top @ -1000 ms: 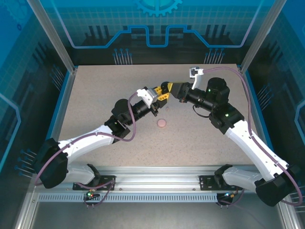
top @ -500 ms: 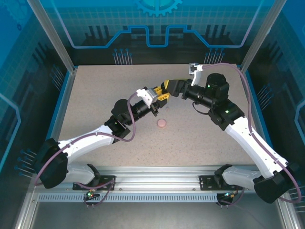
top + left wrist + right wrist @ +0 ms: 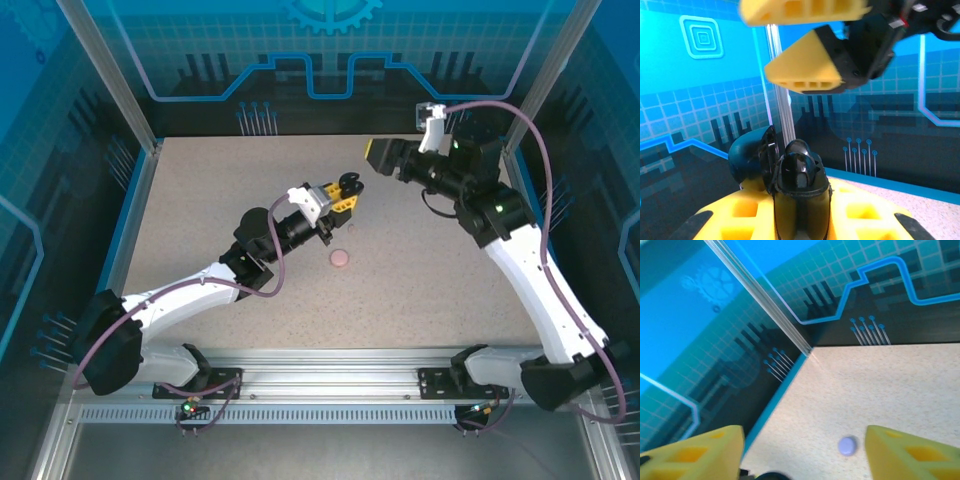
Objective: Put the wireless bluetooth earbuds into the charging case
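The left gripper point(image 3: 346, 189) is clamping the black charging case point(image 3: 800, 200) between its yellow fingers, holding it above the table point(image 3: 200, 210) around the middle of the scene. In the left wrist view the case is standing upright in the grip, its long axis running up out of the fingers, with the lid point(image 3: 752, 157) hanging open to the left. A glossy black lump point(image 3: 799, 162) is sitting at the open mouth. Whether it is an earbud bedded in its socket or part of the case, I cannot tell. On the near side of the left gripper, a small round pink case point(image 3: 341, 258) is lying on the table.

The right gripper point(image 3: 372, 152) is hovering to the right of the black case and farther back, clear of it, its jaws standing apart with nothing between them. Its fingers are pointing left. Between them, in the right wrist view, a small lavender disc point(image 3: 847, 445) is lying on the table. By my judgement the right arm is the free one. Any earbud would be coming in from the right and far side, down the case's upright axis.
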Available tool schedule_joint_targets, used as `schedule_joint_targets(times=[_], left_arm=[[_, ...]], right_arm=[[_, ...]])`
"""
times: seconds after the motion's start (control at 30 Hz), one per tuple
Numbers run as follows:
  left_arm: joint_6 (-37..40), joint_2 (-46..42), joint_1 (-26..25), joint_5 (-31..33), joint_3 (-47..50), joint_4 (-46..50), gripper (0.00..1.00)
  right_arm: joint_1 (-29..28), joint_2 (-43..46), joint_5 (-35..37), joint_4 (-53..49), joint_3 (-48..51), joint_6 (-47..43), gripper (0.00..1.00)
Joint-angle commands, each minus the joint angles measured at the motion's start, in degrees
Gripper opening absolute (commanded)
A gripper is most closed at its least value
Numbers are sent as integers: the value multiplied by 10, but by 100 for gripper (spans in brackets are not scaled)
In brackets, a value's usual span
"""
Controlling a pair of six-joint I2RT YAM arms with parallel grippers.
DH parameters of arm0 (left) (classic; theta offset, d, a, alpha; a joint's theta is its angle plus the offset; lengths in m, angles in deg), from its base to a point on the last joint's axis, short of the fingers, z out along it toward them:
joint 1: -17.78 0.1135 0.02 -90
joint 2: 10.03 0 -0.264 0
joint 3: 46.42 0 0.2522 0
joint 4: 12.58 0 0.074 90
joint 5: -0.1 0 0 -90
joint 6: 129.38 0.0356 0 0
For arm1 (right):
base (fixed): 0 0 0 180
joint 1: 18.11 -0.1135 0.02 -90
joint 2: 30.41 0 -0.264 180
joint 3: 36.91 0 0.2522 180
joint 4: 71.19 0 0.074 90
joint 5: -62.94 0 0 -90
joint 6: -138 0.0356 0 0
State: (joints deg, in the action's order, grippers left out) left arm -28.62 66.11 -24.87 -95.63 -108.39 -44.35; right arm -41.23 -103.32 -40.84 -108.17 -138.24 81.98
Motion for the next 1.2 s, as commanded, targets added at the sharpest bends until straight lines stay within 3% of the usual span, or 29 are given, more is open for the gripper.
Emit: schedule_joint_targets(times=[0.0,0.13,0.33,0.53,0.93,1.07,1.17], left_arm=[[-9,1,-5,-31,7,11,0],[-11,2,-5,-39,10,22,0],[-14,5,-5,-41,8,31,0],[-18,14,-5,-36,3,35,0],[-28,30,-5,-34,-14,43,0],[-43,32,-5,-30,-10,44,0],[-64,36,-5,-1,3,47,0]], right_arm=[[10,-67,0,-140,-65,-39,48],[11,-138,-5,-203,-134,-64,25],[2,-206,-33,-246,-195,-85,13],[-19,-191,-36,-257,-172,-98,12],[-61,-77,-1,-249,-83,-87,10],[-42,-38,75,-220,-44,-51,18],[4,-10,93,-190,-2,-5,30]])
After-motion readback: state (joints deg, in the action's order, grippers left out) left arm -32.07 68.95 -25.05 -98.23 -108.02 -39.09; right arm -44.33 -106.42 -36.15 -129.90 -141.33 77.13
